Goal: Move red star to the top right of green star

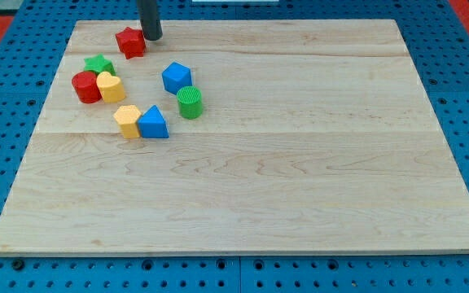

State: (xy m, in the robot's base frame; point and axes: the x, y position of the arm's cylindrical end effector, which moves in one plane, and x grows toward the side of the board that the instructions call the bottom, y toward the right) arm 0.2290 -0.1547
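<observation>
The red star point(130, 42) lies near the top left of the wooden board point(283, 163). The green star point(99, 64) lies below and to the left of it, touching a red round block point(85, 87) and a yellow block point(111, 86). My tip point(151, 37) is at the red star's right edge, touching it or nearly so. The rod comes down from the view's top.
A blue block point(176, 78) and a green cylinder point(190, 102) sit right of the cluster. A yellow block point(126, 120) and a blue triangular block point(153, 123) sit side by side below it. The board's top edge is close behind the red star.
</observation>
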